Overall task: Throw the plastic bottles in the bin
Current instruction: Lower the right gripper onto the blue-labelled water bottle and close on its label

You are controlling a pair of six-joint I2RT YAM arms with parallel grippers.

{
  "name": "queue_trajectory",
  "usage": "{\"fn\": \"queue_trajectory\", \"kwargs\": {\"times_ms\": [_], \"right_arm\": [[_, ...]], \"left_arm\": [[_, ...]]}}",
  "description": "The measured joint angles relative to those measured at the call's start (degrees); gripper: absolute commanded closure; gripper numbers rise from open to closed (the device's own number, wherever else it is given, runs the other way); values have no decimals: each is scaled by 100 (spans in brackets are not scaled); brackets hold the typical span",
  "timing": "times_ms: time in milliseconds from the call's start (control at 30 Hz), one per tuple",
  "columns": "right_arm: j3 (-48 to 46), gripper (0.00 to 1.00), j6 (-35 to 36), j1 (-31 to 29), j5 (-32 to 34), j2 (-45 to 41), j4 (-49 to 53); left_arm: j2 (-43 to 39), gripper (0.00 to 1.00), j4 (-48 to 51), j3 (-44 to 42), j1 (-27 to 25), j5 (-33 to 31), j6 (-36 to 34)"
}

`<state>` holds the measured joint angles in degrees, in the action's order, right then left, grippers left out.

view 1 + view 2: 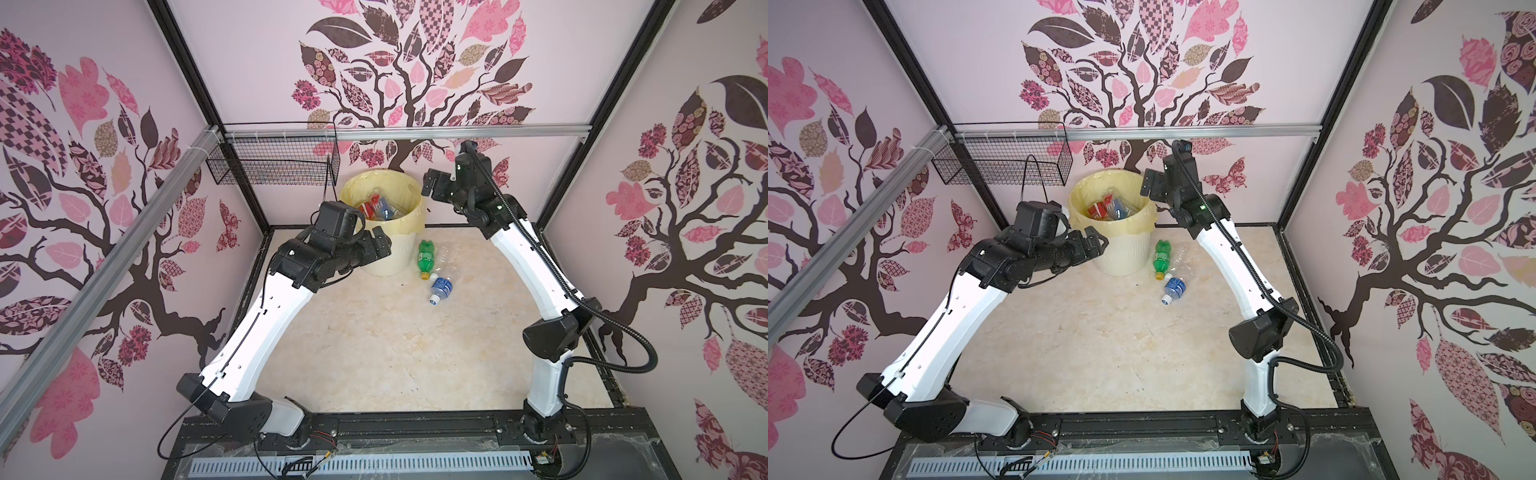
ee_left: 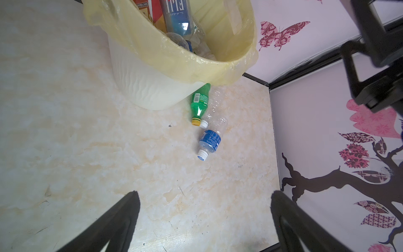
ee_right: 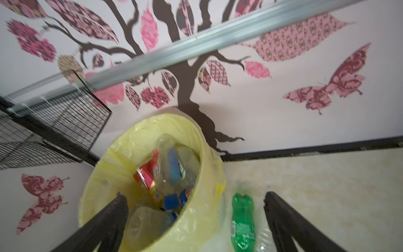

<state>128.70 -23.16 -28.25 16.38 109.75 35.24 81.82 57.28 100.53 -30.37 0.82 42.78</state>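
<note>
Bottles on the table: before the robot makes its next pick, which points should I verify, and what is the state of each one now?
1. Left end effector open and empty: ok.
2. Right end effector open and empty: ok.
3. All bottles inside the bin: not ok. The green bottle, clear bottle and blue-labelled bottle lie on the table.
4. Green bottle clear of the bin wall: cannot tell; it lies very close.
5. Bin upright: ok.
</note>
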Motion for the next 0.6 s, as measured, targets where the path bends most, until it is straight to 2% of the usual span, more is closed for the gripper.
{"fn": "queue_trajectory", "kwargs": {"times_ms": [267, 600], "right_arm": [[-2387, 0, -551, 258, -11, -896, 490], [-4400, 0, -1080, 358, -374, -1572, 509]], "left_arm": [[-59, 3, -474, -850, -168, 302, 186], [-42, 3, -933, -1523, -610, 573, 166]]}}
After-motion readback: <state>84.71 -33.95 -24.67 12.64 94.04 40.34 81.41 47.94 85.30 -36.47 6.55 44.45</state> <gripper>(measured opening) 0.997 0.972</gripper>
